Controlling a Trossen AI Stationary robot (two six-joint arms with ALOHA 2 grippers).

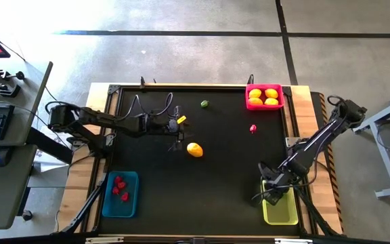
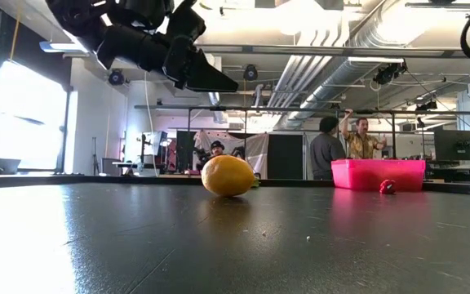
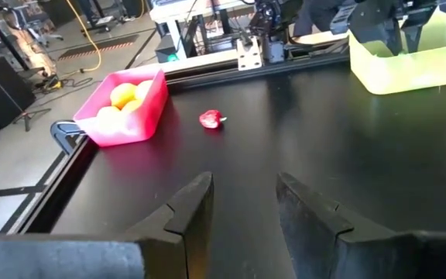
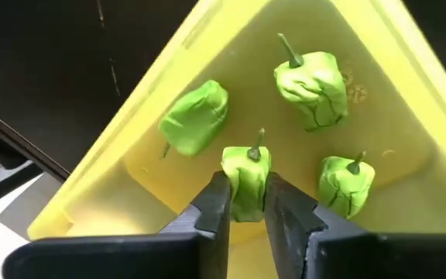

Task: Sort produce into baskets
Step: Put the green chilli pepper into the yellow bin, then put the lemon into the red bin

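Pinching a small green toy pepper (image 4: 246, 177) between its two dark fingers, the right gripper (image 4: 246, 213) hangs just over the open top of the yellow-green rectangular plastic bin (image 4: 130, 147), its jaws nearly together on the piece. Below and beyond those fingertips, three more green toy peppers lie loose on the bin's floor: one (image 4: 195, 116) to one side of the held piece, one (image 4: 311, 80) farther in, and one (image 4: 345, 183) just beside the held piece on the other side. Seen from above, this gripper (image 1: 274, 192) sits at the bin's (image 1: 281, 213) inner end.

The left gripper (image 3: 242, 205) hovers above the black table top (image 1: 222, 169) with its fingers partly apart and nothing between them. A yellow lemon-like toy fruit (image 1: 194, 150) lies on the table just beside and below this gripper (image 1: 175, 139); from table height the fruit (image 2: 228, 175) rests under the raised dark arm. Well ahead of the fingers stands the pink-red rectangular plastic bin (image 3: 149, 108) holding yellow lemon-like pieces (image 3: 124, 94), with a small red toy piece (image 3: 210, 119) on the table close to it. A small green piece (image 1: 204, 104) lies apart from the gripper toward the pink-red bin's side. To one side of the left arm sits the blue rectangular plastic bin (image 1: 107, 203) with red pieces (image 1: 120, 189) inside.
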